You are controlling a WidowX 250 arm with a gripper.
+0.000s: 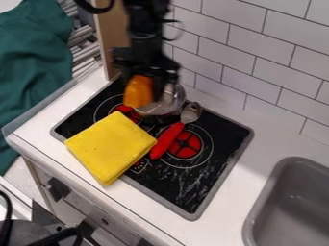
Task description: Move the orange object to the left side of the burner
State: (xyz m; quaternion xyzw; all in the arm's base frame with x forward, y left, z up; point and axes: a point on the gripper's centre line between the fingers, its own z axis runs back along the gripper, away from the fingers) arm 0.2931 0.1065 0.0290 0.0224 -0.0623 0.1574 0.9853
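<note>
Gripper [147, 81]: closed around the orange object [138, 92], apparently to carry it
Orange object: near the stovetop's [186, 190] back left corner, likely raised to clear the metal pot [168, 104]

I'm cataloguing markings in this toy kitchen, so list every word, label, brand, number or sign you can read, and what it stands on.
No readable words, labels, brands, numbers or signs.
Small pale marks on the stove top, beside the yellow cloth: too small to read.
</note>
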